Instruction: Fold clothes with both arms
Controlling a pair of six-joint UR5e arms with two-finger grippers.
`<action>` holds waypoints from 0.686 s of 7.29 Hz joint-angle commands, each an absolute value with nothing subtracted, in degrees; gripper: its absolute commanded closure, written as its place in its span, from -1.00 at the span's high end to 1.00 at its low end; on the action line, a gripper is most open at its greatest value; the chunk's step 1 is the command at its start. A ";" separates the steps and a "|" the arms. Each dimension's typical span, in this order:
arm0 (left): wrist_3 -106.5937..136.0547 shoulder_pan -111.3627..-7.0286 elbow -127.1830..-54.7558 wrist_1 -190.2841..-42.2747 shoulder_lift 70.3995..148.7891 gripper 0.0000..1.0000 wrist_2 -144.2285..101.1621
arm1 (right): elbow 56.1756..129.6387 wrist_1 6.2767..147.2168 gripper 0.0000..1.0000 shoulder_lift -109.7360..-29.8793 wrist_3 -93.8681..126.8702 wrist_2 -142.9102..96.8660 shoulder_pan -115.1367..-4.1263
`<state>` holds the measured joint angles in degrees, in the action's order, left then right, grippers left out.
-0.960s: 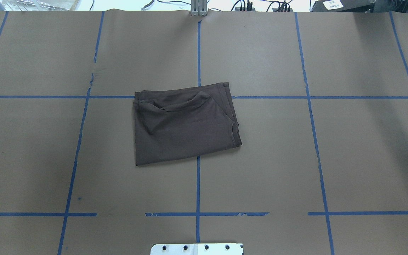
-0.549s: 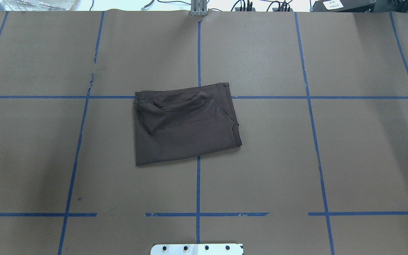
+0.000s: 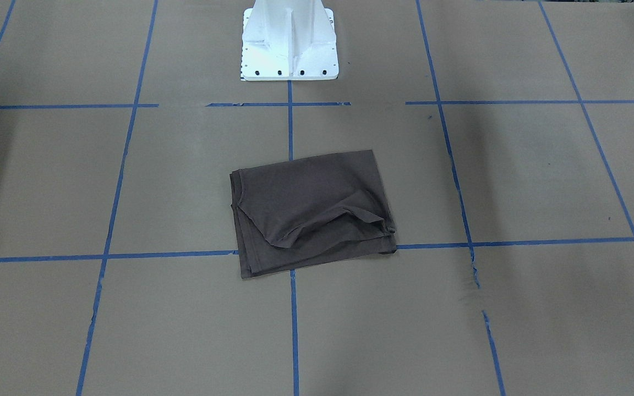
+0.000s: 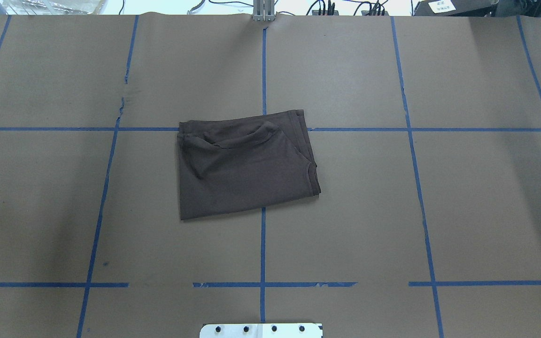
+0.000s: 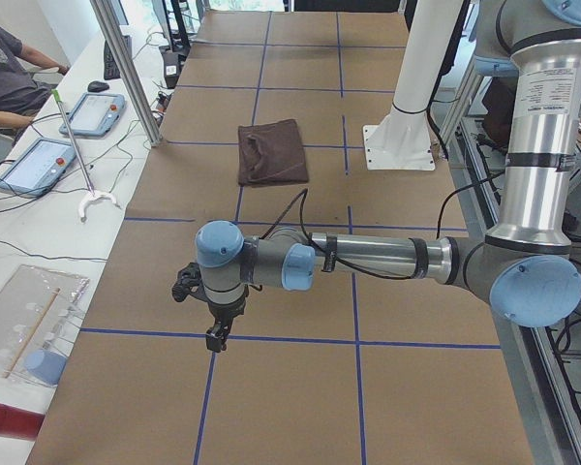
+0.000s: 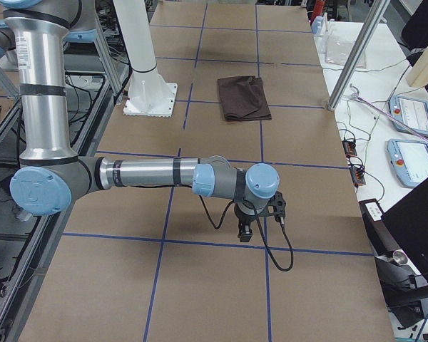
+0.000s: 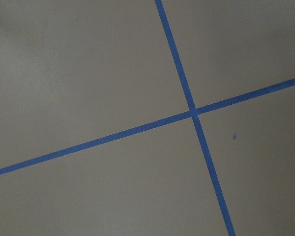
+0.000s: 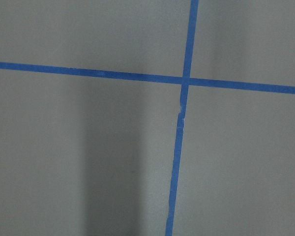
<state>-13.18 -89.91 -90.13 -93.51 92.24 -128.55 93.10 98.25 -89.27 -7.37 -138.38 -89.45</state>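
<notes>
Seemingly we were past the folding: over the table (image 4: 463, 211) our left arm (image 5: 368, 260) and right arm (image 6: 146, 173) hung well apart from the T-shirt (image 4: 247, 164), a folded rectangle at the overhead frame's centre. Whether the left gripper (image 5: 215, 339) or right gripper (image 6: 242, 232) was spread or pressed together we could not tell; we judged the next move called only for smoothing the rumple near its upper edge.

Over the last second a soft shadow (image 4: 59, 234) spread and darkened across the brown paper (image 4: 345, 234) on my left side, while the fainter shadow on my right (image 4: 538, 188) shifted.
</notes>
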 commanded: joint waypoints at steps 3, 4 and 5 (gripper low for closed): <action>-13.01 -89.91 -88.77 -94.04 92.37 1.00 -128.67 | 93.25 97.38 1.00 -89.21 -7.29 -138.51 -92.55; -11.01 -89.91 -88.42 -94.04 92.37 1.00 -128.67 | 93.25 97.38 1.00 -89.12 -7.29 -138.60 -92.64; -5.85 -89.91 -88.59 -94.22 92.46 1.00 -129.11 | 93.25 97.38 1.00 -89.12 -7.29 -138.69 -92.72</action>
